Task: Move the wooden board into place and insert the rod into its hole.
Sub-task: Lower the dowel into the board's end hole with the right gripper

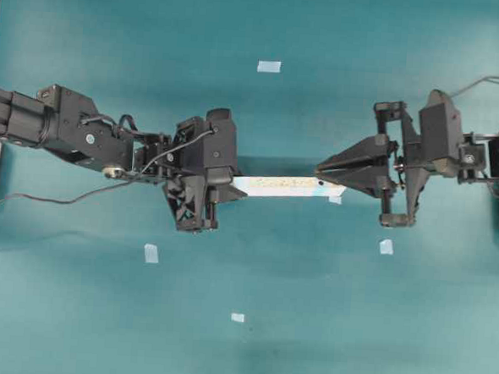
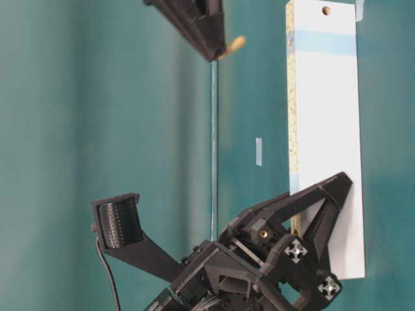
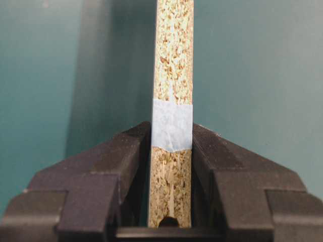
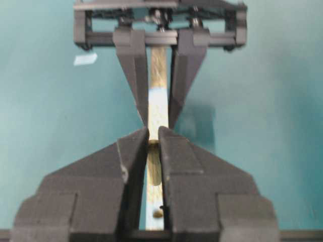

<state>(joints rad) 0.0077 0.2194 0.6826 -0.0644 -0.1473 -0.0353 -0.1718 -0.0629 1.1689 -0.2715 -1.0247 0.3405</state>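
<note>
A: Left gripper [image 1: 224, 184] pinching the wooden board [image 1: 288, 186] at its left end, on edge, mid-table between the arms.

B: Right gripper [image 1: 322, 170]?

A: Pressed onto the rod [image 2: 235, 44], over the board's right end. Hole [image 2: 325, 10] close by. Risk: slight misalignment jams the rod, or the board twists.

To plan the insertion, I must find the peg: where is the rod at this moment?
In the table-level view the rod sticks out of the right gripper at the top, left of the wooden board and apart from its hole.
</note>
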